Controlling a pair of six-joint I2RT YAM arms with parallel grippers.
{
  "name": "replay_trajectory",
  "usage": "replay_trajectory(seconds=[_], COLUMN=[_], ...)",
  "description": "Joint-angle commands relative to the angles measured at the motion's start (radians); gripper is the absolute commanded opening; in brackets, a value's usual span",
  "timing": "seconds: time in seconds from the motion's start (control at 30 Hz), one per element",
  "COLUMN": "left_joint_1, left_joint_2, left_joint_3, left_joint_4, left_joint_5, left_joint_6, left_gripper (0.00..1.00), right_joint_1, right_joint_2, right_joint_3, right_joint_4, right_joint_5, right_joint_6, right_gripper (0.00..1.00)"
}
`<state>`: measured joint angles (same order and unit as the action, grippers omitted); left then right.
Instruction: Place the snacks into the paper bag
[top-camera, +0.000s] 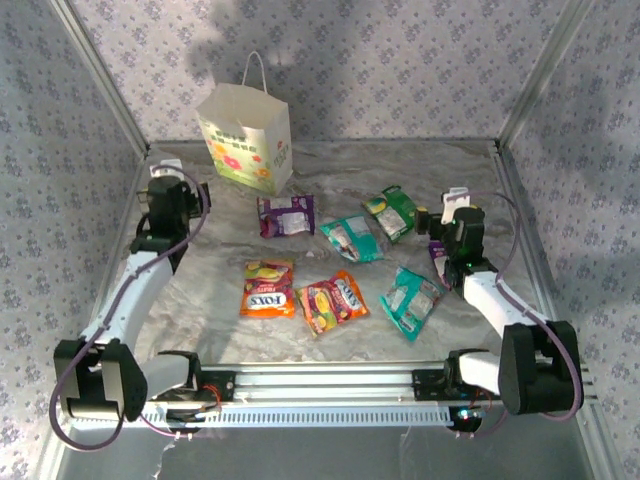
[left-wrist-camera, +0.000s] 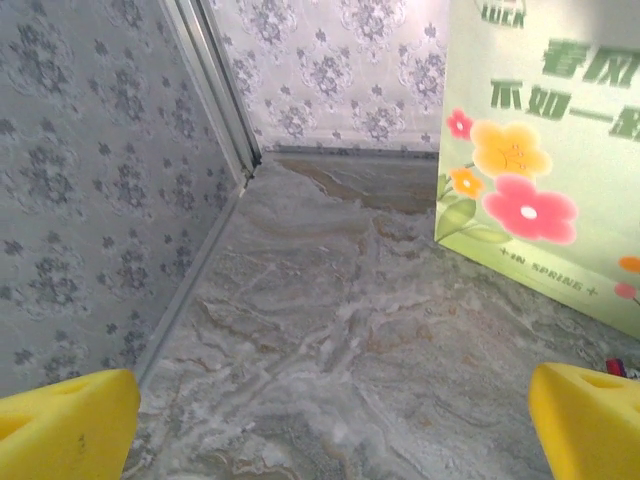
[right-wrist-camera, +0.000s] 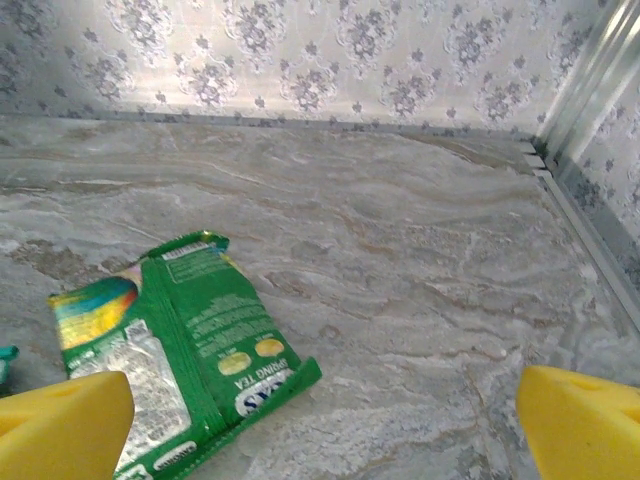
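In the top view, we locate the left claw (top-camera: 163, 170) at the left of the frame, just left of the paper bag (top-camera: 245, 140). The bag stands upright at upper centre-left on the surface (top-camera: 330, 170). In the left wrist view, the left claw's yellow fingers (left-wrist-camera: 60, 425) sit wide apart in the bottom corners, with nothing between them.

All seven snacks lie flat outside the bag:
- first FOX'S packet (top-camera: 268, 288), lower centre-left
- purple packet (top-camera: 286, 215), above it
- second FOX'S packet (top-camera: 333, 300)
- first teal packet (top-camera: 351, 238)
- green packet (top-camera: 392, 212)
- second teal packet (top-camera: 412, 300)
- second purple packet

The right claw (top-camera: 455, 200) sits just right of the green packet. In the right wrist view, we see its jaws wide and empty, with the green packet at lower left.
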<state>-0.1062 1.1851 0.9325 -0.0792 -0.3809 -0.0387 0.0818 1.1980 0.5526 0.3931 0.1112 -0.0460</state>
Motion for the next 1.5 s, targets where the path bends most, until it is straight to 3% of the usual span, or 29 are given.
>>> replay_trajectory(seconds=[0.0, 0.27, 0.47, 1.0, 1.23, 1.47], left_joint_1=[-0.013, -0.032, -0.043, -0.044, -0.045, -0.07], left_joint_2=[0.047, 0.213, 0.374, 0.765, 0.85, 0.845], left_joint_3=[0.133, 0.442, 0.713, 1.35, 1.482, 1.467], left_joint_4=[-0.203, -0.449, -0.651, -0.875, -0.892, -0.905], left_joint_5=[-0.041, -0.05, -0.07, -0.018, 0.111, 0.188], left_joint_6=[-0.014, -0.047, -0.095, -0.167, -0.199, -0.23], left_gripper=[0.99, 0.99, 0.99, 0.79, 0.76, 0.75], right_joint_1=[0.029, 0.134, 0.161, 0.187, 0.199, 0.209], right_joint_2=[-0.023, -0.026, -0.067, -0.085, -0.08, -0.08], right_joint_3=[0.062, 0.121, 0.142, 0.2, 0.2, 0.219], right_joint_4=[-0.059, -0.101, -0.132, -0.202, -0.214, -0.237], right_joint_5=[0.031, 0.115, 0.106, 0.032, 0.04, 0.043], right_joint_6=[-0.02, -0.078, -0.048, -0.038, -0.04, -0.048], right_gripper=[1.0, 1.0, 1.0, 1.0, 1.0, 1.0])
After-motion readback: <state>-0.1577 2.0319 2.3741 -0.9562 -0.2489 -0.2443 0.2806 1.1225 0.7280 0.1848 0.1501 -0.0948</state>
